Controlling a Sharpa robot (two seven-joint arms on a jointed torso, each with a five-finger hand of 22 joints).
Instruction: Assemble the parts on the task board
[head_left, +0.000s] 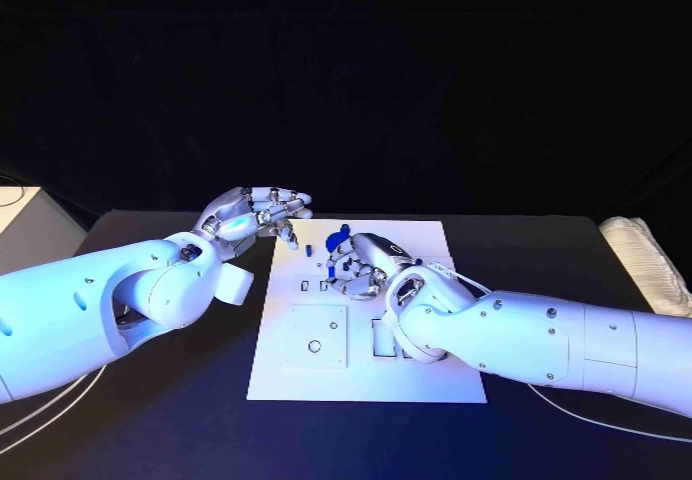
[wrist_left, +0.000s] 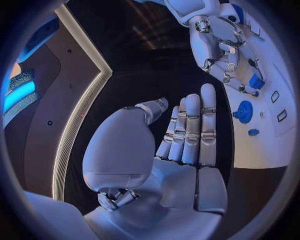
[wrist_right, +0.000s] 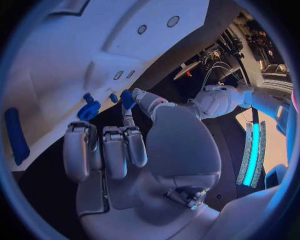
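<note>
- The right hand is hovering over the middle of the task board, pinching a small blue part between thumb and 1 fingertip; the other fingers are curling loosely beside it.
- The left hand is waiting just off the board's far left corner, above the black table, fingers extended close together and holding nothing.
- A round blue part is sitting on the far half of the board, just beyond the right hand; a smaller blue part is lying near it.
- A long blue part is lying near one edge of the board, apart from the others.
- Risk: the pinch is looking shallow, so the held part is likely to rotate or drop if it is meeting a slot rim off-square.
- Risk: the curled fingers are passing close to the round part and are liable to nudge it during descent.
- Risk: the hand is partly hiding the held part from the head camera, so misalignment is likely going unnoticed.
</note>
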